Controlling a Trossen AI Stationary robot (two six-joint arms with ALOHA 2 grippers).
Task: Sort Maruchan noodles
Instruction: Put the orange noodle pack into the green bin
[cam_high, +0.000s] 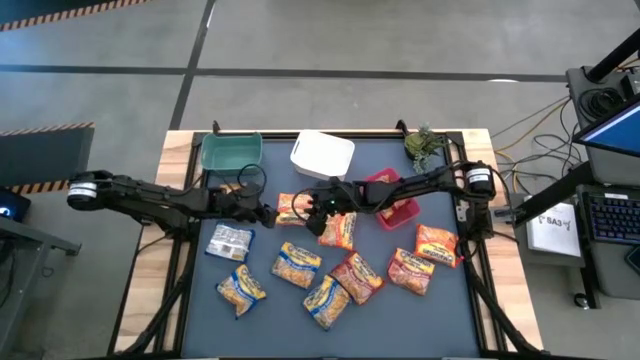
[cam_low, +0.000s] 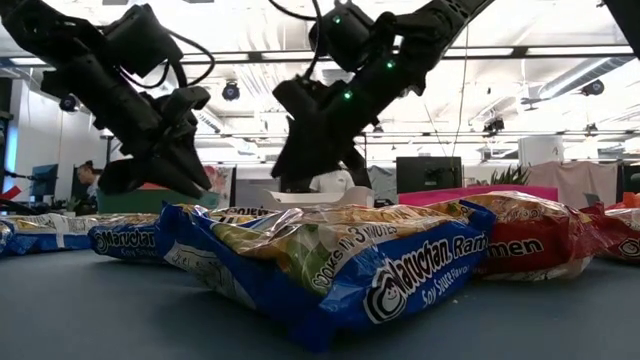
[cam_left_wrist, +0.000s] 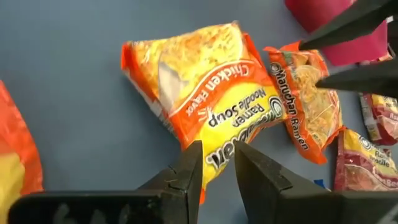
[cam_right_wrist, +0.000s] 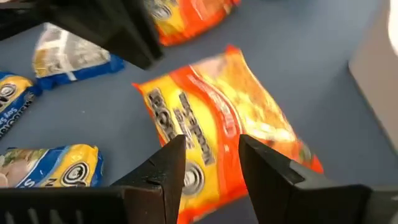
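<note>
The orange packet (cam_left_wrist: 211, 106) is reading "Maruchan Ramen Noodle Soup, Chicken Flavor". It's lying on the blue surface (cam_high: 270, 310) near the white bin (cam_high: 322, 155), the left jaws (cam_left_wrist: 216, 163) empty above it. The right jaws (cam_right_wrist: 211, 163) are hovering above the packets, slightly spread. In the low view, the nearest blue packet (cam_low: 330, 270) is showing "Maruchan Ramen, Soy Sauce Flavor" and "Cooks in 3 minutes".

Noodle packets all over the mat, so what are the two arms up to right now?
Both arms meet over one orange Chicken Flavor packet near the white bin. The left gripper hovers empty above it; the right gripper hovers too, fingers apart. About ten other packets lie loose on the mat.
</note>
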